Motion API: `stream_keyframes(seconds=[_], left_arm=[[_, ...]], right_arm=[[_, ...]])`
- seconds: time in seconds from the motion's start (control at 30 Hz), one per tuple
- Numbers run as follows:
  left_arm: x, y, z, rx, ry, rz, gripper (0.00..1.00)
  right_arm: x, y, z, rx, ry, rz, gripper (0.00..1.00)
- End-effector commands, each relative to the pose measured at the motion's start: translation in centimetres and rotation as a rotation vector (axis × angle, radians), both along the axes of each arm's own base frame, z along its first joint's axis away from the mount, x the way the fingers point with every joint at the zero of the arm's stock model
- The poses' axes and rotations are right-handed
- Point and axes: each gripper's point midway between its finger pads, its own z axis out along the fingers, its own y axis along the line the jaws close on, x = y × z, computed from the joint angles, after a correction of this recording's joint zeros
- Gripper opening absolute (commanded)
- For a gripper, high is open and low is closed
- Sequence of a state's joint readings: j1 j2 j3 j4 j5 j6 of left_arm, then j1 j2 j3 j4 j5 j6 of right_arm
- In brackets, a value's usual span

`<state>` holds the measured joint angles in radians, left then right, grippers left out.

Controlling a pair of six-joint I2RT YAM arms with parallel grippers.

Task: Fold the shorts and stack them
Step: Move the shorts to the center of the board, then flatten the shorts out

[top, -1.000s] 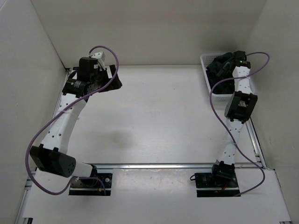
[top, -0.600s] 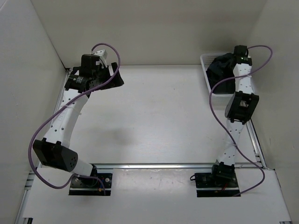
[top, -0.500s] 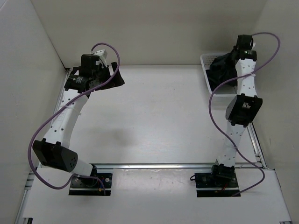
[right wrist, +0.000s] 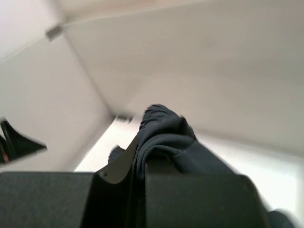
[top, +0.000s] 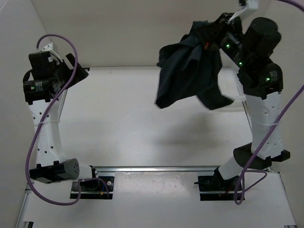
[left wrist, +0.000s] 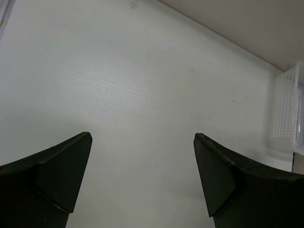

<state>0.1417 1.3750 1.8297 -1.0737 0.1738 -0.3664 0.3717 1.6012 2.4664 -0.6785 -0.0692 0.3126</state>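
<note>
The dark navy shorts point(top: 187, 76) hang bunched in the air over the back right of the table, held from their top edge. My right gripper point(top: 212, 34) is raised high and shut on them. In the right wrist view the fabric point(right wrist: 166, 135) is pinched between the two dark fingers of that gripper point(right wrist: 141, 159) and bulges out beyond them. My left gripper point(top: 78, 71) is at the far left, well apart from the shorts. It stands open point(left wrist: 142, 137) over bare table with nothing between its fingers.
The white basket point(top: 232, 85) stands at the back right, mostly hidden behind the hanging shorts; its mesh wall point(left wrist: 286, 111) shows at the right edge of the left wrist view. White walls enclose the table on three sides. A metal rail point(top: 161, 167) crosses near the arm bases.
My right gripper shut on the shorts in the basket, then rose and swung left, lifting them clear. My left arm drew back toward the left wall, still open.
</note>
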Motion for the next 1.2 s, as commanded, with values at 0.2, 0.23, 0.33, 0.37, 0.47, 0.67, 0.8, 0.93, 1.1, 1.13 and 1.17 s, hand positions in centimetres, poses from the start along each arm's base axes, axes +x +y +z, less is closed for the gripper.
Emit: stream_keyframes(seconds=[0.2, 0.23, 0.33, 0.37, 0.47, 0.67, 0.8, 0.93, 1.1, 1.13, 1.17], left_arm=[[-3.6, -2.3, 1.5, -0.088, -0.056, -0.122, 1.0], [-3.7, -2.8, 0.7, -0.101, -0.034, -0.141, 1.0], [-3.8, -4.8, -1.2, -0.107, 0.007, -0.24, 1.0], [-4.0, -6.1, -2.8, -0.123, 0.052, -0.298, 1.0], [-5.4, -10.1, -5.4, -0.153, 0.117, -0.434, 1.0], [-9.1, -16.0, -15.7, -0.239, 0.376, -0.464, 1.0], [-9.9, -20.9, -18.8, -0.227, 0.442, -0.515, 0.74], [-8.7, -21.0, -22.0, -0.149, 0.521, -0.457, 0.6], [-8.8, -20.1, -27.5, -0.094, 0.635, -0.399, 1.0], [-8.7, -19.9, -28.6, -0.095, 0.666, -0.378, 1.0], [-8.7, -19.7, -29.3, -0.102, 0.68, -0.371, 1.0]], right_arm=[[5.2, 4.8, -28.0, -0.203, 0.636, -0.014, 0.82], [5.1, 4.1, -29.9, -0.195, 0.712, -0.023, 0.88], [5.3, 1.5, -32.9, -0.184, 0.835, -0.067, 0.94], [4.7, 0.9, -31.8, -0.18, 0.808, -0.088, 0.94], [2.6, -1.1, -32.4, -0.19, 0.812, -0.138, 0.81], [-3.0, -1.4, -38.7, -0.229, 0.963, -0.052, 0.25], [-4.1, -1.4, -41.3, -0.229, 1.01, -0.038, 0.27], [-2.2, 0.7, -43.6, -0.275, 1.065, 0.034, 0.52], [2.9, 4.5, -43.4, -0.393, 1.02, 0.054, 0.81], [3.5, 4.9, -45.8, -0.452, 1.07, 0.057, 0.84], [4.0, 5.8, -46.4, -0.475, 1.077, 0.058, 0.86]])
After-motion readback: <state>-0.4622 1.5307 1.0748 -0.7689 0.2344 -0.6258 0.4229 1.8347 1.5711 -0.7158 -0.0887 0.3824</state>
